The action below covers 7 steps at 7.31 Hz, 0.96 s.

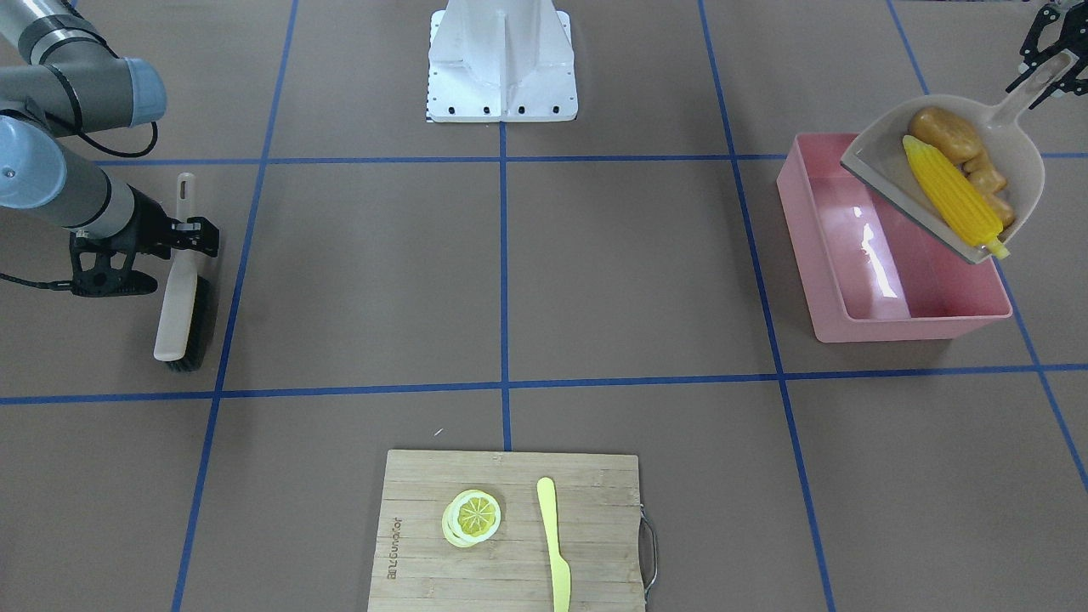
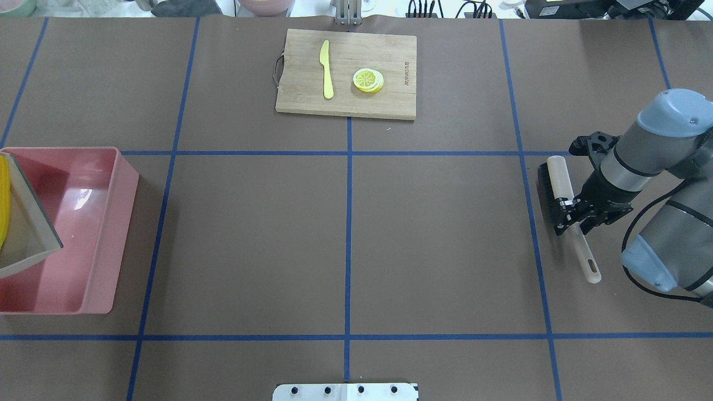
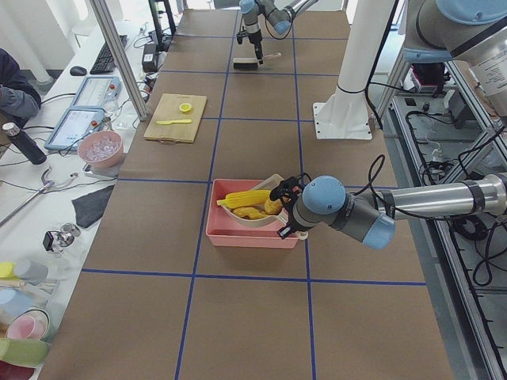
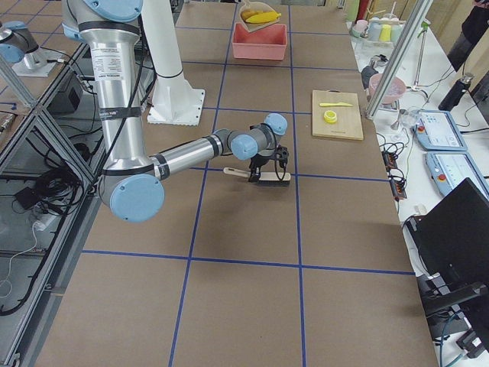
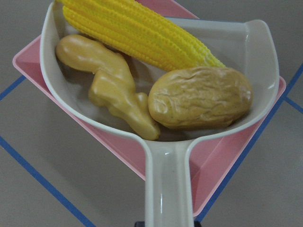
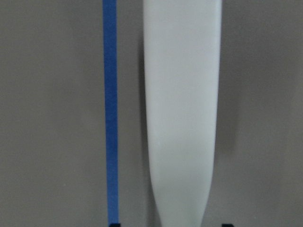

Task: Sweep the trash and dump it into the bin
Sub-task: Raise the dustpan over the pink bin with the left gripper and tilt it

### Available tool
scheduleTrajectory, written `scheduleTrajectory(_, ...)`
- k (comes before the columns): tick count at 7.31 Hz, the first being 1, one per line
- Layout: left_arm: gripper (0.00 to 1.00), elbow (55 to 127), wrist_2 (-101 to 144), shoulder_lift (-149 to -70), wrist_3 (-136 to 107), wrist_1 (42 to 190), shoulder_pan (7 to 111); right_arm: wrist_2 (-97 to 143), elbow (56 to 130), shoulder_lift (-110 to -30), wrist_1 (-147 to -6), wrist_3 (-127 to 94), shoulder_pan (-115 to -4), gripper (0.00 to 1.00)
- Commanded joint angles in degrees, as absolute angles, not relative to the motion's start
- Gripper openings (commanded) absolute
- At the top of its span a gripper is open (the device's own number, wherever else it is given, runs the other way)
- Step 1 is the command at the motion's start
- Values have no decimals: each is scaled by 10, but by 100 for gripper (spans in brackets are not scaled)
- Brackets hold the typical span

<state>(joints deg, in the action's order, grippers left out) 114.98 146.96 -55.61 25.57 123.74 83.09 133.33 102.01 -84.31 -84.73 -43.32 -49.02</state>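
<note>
Hovering over the pink bin [image 1: 909, 327], the dustpan [image 1: 1022, 157] faced its open lip into the tub, carrying corn cob [image 1: 948, 195] along that lip, potato [image 1: 945, 134], ginger [image 1: 990, 183]; left gripper [image 1: 1050, 68] fingers clamped its handle, right gripper [image 1: 191, 228] fingers were opening around the brush [image 1: 177, 314].

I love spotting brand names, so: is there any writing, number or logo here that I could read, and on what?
Cutting board: one dark printed mark near a short edge, too small and blurred to read.
Bin, dustpan, brush: no lettering shows.
Desk screens in the side views: too small to read.
</note>
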Motion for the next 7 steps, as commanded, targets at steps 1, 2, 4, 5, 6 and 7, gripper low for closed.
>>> scheduleTrajectory(1,0,1183,1450,-541,281,1164,831,1334,1029,-846,-847,-433,-495,100)
scheduleTrajectory(2,0,1210,1431,-540,322,1098,831,1338,1035,-846,-846,-433,-512,100)
scheduleTrajectory(4,0,1239,1407,-549,352,1021,828,1325,1053,-846,-849,-426,-576,100)
scheduleTrajectory(5,0,1244,1390,-553,352,1011,819,1292,1062,-845,-848,-422,-607,100)
scheduleTrajectory(6,0,1251,1381,-554,352,997,811,1278,1077,-845,-854,-420,-638,100)
scheduleTrajectory(7,0,1259,1367,-553,352,985,801,1273,1084,-839,-853,-406,-668,100)
